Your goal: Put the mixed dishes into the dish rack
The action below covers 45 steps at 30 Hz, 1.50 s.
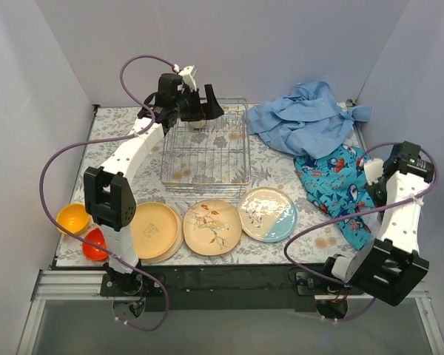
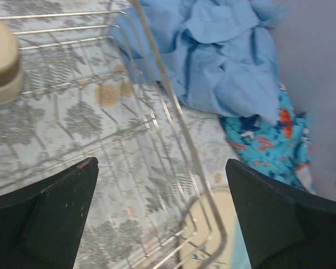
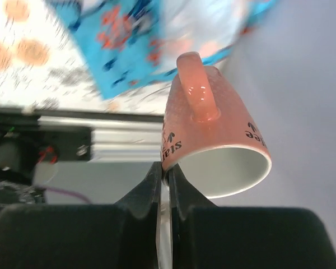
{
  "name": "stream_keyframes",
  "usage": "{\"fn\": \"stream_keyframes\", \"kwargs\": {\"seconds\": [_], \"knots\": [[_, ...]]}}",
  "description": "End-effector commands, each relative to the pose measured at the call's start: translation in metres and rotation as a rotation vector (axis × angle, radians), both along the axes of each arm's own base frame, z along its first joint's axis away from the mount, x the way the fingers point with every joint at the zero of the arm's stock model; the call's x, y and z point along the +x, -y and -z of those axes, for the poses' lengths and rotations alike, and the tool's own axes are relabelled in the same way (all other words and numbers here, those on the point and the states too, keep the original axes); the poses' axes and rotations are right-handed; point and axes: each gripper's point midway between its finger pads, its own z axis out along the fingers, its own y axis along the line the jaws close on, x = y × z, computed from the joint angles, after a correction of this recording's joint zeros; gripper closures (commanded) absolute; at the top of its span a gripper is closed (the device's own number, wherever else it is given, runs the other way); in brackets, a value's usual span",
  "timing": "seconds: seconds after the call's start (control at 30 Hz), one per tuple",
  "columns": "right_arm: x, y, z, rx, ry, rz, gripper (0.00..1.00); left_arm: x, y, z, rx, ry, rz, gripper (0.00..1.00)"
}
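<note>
Grey walls box in a table under a leaf-print cover (image 1: 118,137). At eight o'clock an orange bowl (image 1: 72,217) sits just beside a red bowl (image 1: 95,244). Along the six o'clock edge lie two yellow-tan plates (image 1: 154,231) stacked together, then a floral plate (image 1: 212,227) and a cream-and-blue plate (image 1: 267,214).

Past these, toward twelve o'clock, stands the dish rack (image 1: 206,151). The left gripper (image 1: 207,103) hangs over its far edge, fingers spread wide and holding nothing.

The left wrist view shows what the rack holds: a cream cup with a brown band (image 2: 1,61), upright on the wire floor at ten o'clock in that picture.

A pale blue cloth (image 1: 305,118) lies at one o'clock and a patterned cloth (image 1: 337,188) at three.

Above the patterned cloth is the right gripper (image 3: 168,168). Its wrist view shows the fingers pinched on the rim of a salmon-pink cup (image 3: 213,134), lifted and tilted with its handle up. From the top view I cannot make that cup out.
</note>
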Motion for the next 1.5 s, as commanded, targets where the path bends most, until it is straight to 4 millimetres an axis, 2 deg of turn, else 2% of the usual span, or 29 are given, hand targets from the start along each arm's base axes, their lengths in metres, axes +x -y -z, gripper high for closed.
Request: {"fn": "stream_keyframes", "kwargs": {"seconds": [0.0, 0.03, 0.07, 0.1, 0.13, 0.17, 0.2, 0.23, 0.27, 0.4, 0.43, 0.47, 0.5, 0.53, 0.57, 0.6, 0.63, 0.67, 0.73, 0.93, 1.2, 1.47], "knots": [[0.05, -0.02, -0.071, -0.085, 0.261, -0.178, 0.99, -0.023, 0.035, -0.042, -0.292, -0.118, 0.14, 0.02], [0.06, -0.029, -0.08, -0.099, 0.31, -0.193, 0.99, -0.027, 0.043, -0.049, -0.394, -0.192, 0.149, 0.02], [0.082, -0.049, -0.095, -0.133, 0.407, -0.282, 0.99, -0.033, 0.051, -0.043, -0.452, -0.27, 0.189, 0.02], [0.093, -0.061, -0.104, -0.149, 0.466, -0.325, 0.99, -0.037, 0.053, -0.042, -0.501, -0.325, 0.206, 0.02], [0.103, -0.074, -0.109, -0.173, 0.517, -0.374, 0.99, -0.037, 0.058, -0.055, -0.574, -0.303, 0.255, 0.02], [0.125, -0.096, -0.13, -0.227, 0.651, -0.448, 0.99, -0.053, 0.062, -0.041, -0.665, -0.454, 0.291, 0.02], [0.134, -0.108, -0.136, -0.252, 0.703, -0.486, 0.99, -0.054, 0.062, -0.044, -0.726, -0.484, 0.307, 0.02], [0.141, -0.118, -0.13, -0.282, 0.726, -0.526, 0.99, -0.052, 0.063, -0.053, -0.774, -0.446, 0.34, 0.02], [0.158, -0.137, -0.151, -0.343, 0.861, -0.553, 0.99, -0.049, 0.063, -0.055, -0.784, -0.457, 0.328, 0.02], [0.185, -0.181, -0.176, -0.437, 1.14, -0.603, 0.99, -0.038, 0.067, -0.06, -0.817, -0.471, 0.269, 0.02], [0.191, -0.193, -0.194, -0.429, 1.263, -0.57, 0.99, -0.039, 0.069, -0.063, -0.824, -0.476, 0.254, 0.02], [0.192, -0.207, -0.187, -0.431, 1.297, -0.595, 0.99, -0.039, 0.071, -0.063, -0.832, -0.487, 0.239, 0.02], [0.193, -0.215, -0.19, -0.445, 1.333, -0.627, 0.99, -0.042, 0.076, -0.065, -0.853, -0.519, 0.225, 0.02], [0.194, -0.224, -0.204, -0.427, 1.425, -0.612, 0.99, -0.044, 0.078, -0.068, -0.861, -0.52, 0.217, 0.02], [0.194, -0.242, -0.205, -0.4, 1.463, -0.661, 0.99, -0.047, 0.081, -0.071, -0.863, -0.516, 0.224, 0.02], [0.193, -0.25, -0.198, -0.413, 1.47, -0.703, 0.99, -0.051, 0.088, -0.072, -0.865, -0.511, 0.24, 0.02], [0.191, -0.262, -0.208, -0.386, 1.538, -0.698, 0.99, -0.052, 0.09, -0.075, -0.874, -0.51, 0.243, 0.02], [0.193, -0.271, -0.203, -0.382, 1.542, -0.72, 0.99, -0.052, 0.093, -0.074, -0.876, -0.515, 0.248, 0.02], [0.194, -0.281, -0.205, -0.369, 1.582, -0.709, 0.99, -0.052, 0.096, -0.078, -0.881, -0.496, 0.266, 0.02], [0.197, -0.32, -0.192, -0.31, 1.59, -0.761, 0.99, -0.055, 0.107, -0.077, -0.894, -0.497, 0.298, 0.02], [0.203, -0.342, -0.174, -0.28, 1.557, -0.781, 0.99, -0.057, 0.113, -0.084, -0.91, -0.494, 0.334, 0.02], [0.211, -0.363, -0.17, -0.261, 1.561, -0.793, 0.99, -0.058, 0.116, -0.072, -0.903, -0.545, 0.315, 0.03]]}}
